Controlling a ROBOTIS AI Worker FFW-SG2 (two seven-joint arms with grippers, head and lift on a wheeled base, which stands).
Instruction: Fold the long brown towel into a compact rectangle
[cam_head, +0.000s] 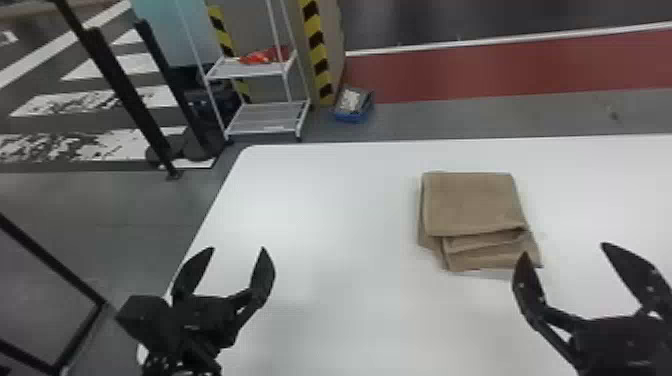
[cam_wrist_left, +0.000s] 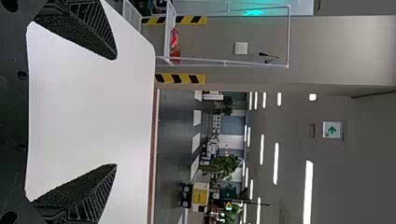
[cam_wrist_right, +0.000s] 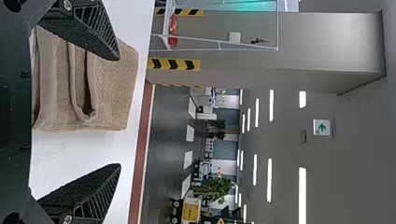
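The brown towel lies folded in uneven layers on the white table, right of centre in the head view, its lower layers sticking out on the near side. My right gripper stands open at the right, one fingertip close to the towel's near right corner. At the lower left, my left gripper is open with nothing held, well apart from the towel. In the left wrist view, the left gripper has its fingers wide apart. The right wrist view has the towel beyond the spread right gripper.
The white table has its far edge behind the towel and its left edge beside my left arm. On the floor beyond stand a white wire rack and a small blue box. Black posts rise at the left.
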